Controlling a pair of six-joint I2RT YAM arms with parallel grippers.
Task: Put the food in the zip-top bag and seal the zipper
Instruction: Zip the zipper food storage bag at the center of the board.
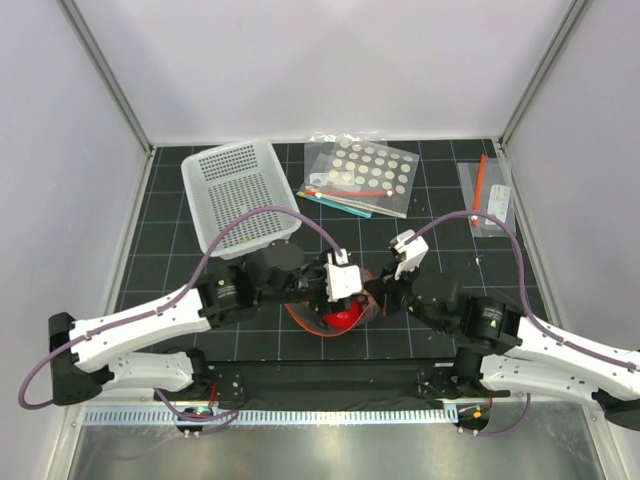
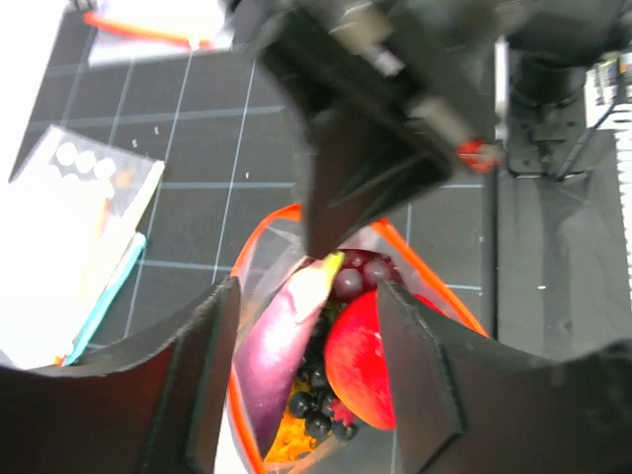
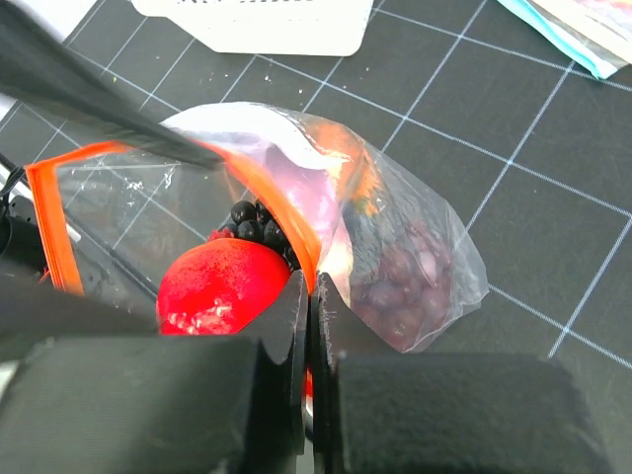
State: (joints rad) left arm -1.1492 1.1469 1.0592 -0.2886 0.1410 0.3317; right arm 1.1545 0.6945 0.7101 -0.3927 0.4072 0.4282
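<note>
The zip-top bag (image 3: 395,232) lies at the near middle of the table (image 1: 345,318), its mouth held wide. Inside it are a red apple (image 2: 360,360), dark purple grapes (image 2: 360,276), small black berries (image 2: 321,415), a long purple piece (image 2: 281,346) and an orange-yellow bit (image 2: 281,439). My right gripper (image 3: 311,284) is shut on the orange zipper (image 3: 267,193) at the bag's rim. My left gripper (image 2: 308,291) is open, its fingers (image 2: 197,375) straddling the mouth above the food. In the top view both grippers meet over the bag, left gripper (image 1: 340,285) and right gripper (image 1: 385,285).
A white perforated basket (image 1: 240,195) stands at the back left. A clear bag printed with white dots (image 1: 362,170) lies behind the middle, with teal sticks (image 1: 345,203) at its front edge. A small clear bag with a white label (image 1: 488,195) is at the back right.
</note>
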